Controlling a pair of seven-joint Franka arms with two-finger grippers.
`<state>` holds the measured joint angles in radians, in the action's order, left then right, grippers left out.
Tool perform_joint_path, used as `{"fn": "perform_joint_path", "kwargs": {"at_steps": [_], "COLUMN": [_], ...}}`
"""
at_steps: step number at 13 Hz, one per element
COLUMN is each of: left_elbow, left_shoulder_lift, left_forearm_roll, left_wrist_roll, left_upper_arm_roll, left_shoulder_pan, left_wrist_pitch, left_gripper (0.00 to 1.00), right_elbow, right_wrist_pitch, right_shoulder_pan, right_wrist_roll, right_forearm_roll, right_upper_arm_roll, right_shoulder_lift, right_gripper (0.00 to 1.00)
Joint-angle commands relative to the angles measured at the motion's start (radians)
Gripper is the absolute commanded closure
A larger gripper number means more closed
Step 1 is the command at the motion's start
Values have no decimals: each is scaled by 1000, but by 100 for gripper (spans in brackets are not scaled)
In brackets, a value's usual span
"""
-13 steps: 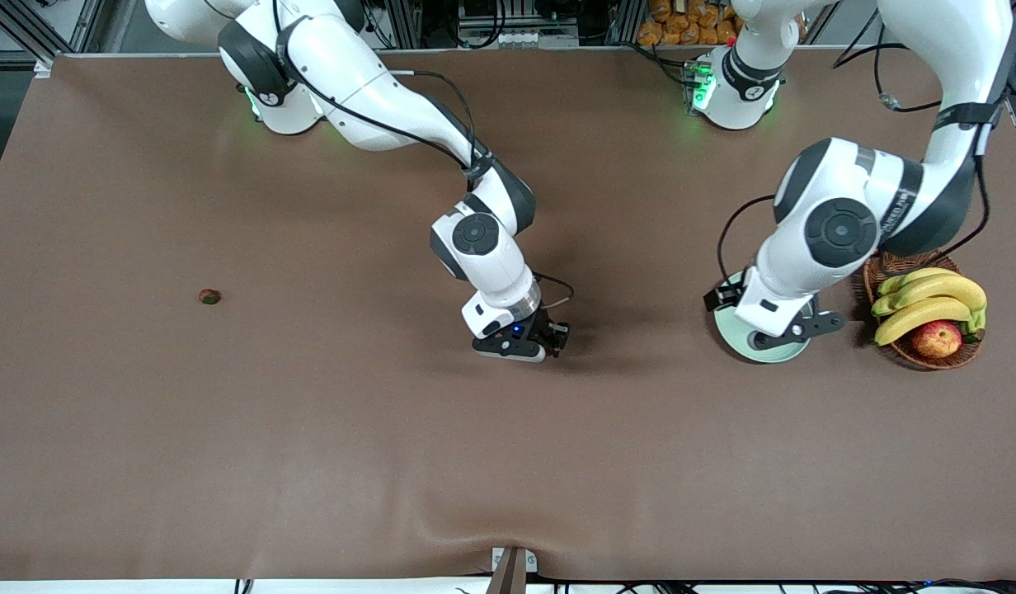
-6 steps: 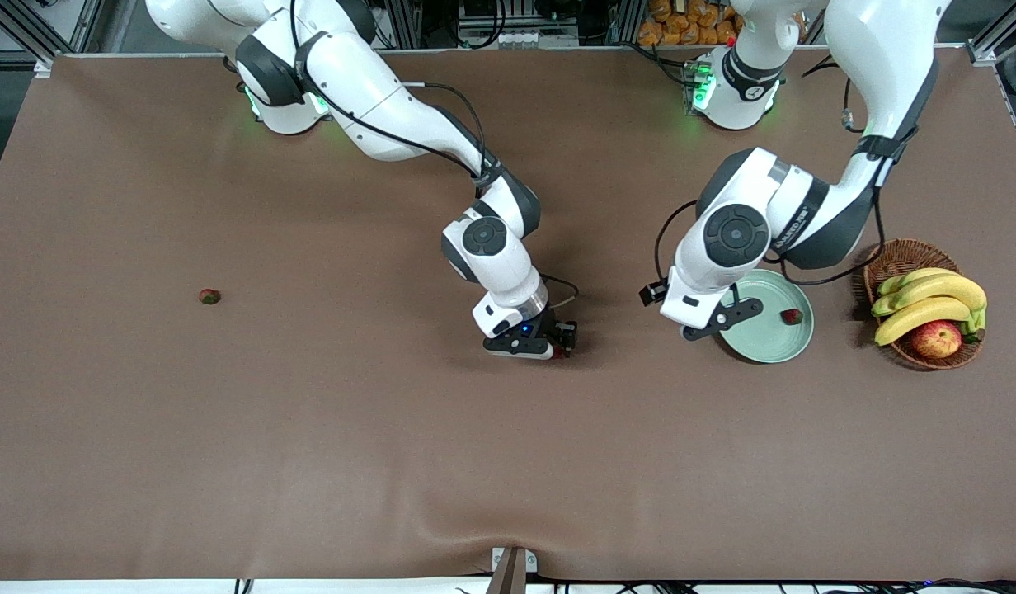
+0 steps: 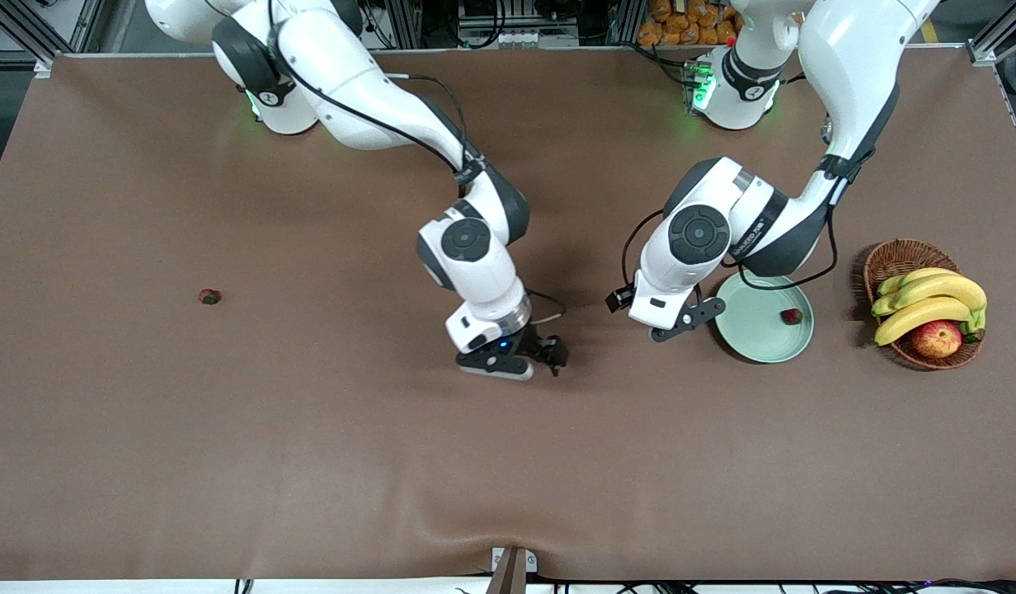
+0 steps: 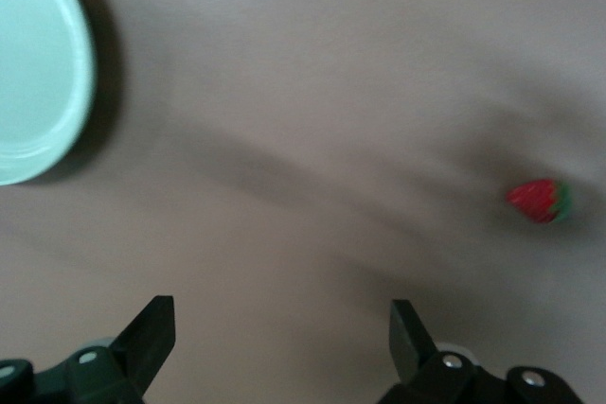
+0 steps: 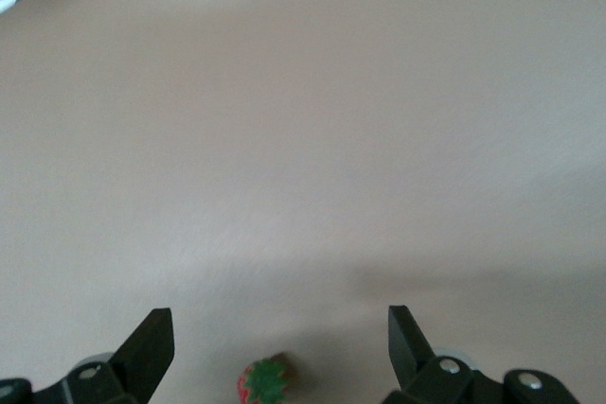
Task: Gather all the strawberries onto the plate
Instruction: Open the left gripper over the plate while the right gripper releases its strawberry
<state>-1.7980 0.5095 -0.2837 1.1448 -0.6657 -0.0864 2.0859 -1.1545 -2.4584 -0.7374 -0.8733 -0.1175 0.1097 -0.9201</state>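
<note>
- Brown table (image 3: 228, 429), with a wicker basket (image 3: 896, 257) of bananas (image 3: 928, 301) and an apple (image 3: 937, 338) at the left arm's end.
- Mint-green plate (image 3: 751, 334) beside the basket, holding 1 strawberry (image 3: 792, 316).
- Left gripper (image 4: 282, 342) released, empty, over bare table beside the plate.
- Right gripper (image 5: 280, 340) released above the middle strawberry (image 5: 264, 381).
- 1 lone berry (image 3: 209, 296) toward the right arm's end.

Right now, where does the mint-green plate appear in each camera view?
Front view: the plate lies toward the left arm's end of the table, beside the basket, with one strawberry on it.
Left wrist view: part of the plate shows, cut by the picture's edge.
Right wrist view: not in it.
Shared landmark: the brown table cover, seen in all three.
</note>
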Motion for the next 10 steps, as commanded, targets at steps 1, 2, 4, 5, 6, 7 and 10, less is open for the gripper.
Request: {"fn": "perform_joint_path", "kwargs": {"at_steps": [1,2,4,5,6,7,10], "left_elbow": [110,159,283,339,367,368,368], "left_shoulder_lift": [107,148,226,263,282,290,308], "left_forearm_roll": [-2,-9,-43,-63,-96,-120,-129], "left_wrist_roll": [97,102,81,70,40,-30,-345], "left_upper_arm_roll": [0,4,47,81,121,173,256], "left_shoulder_pan": [37,77,166,221,282,331,408], "left_wrist_pitch": [42,46,49,54,78,118,169], "left_gripper": [0,0,0,0,0,0,0], "right_elbow": [-44,-53,-95,-132,-192,-267,-436], "right_wrist_pitch": [161,230,347,387,404,403,398], "right_shoulder_pan": [82,134,219,255,295,325,404], "right_wrist_roll": [150,233,385,417,453,508,588], "right_forearm_roll": [1,1,1,1,12,48,122], "right_upper_arm_roll": [-7,-7,-7,-5,2,13,16], "right_shoulder_lift": [117,160,236,274,317,360,447], "right_gripper": [0,0,0,0,0,0,0]}}
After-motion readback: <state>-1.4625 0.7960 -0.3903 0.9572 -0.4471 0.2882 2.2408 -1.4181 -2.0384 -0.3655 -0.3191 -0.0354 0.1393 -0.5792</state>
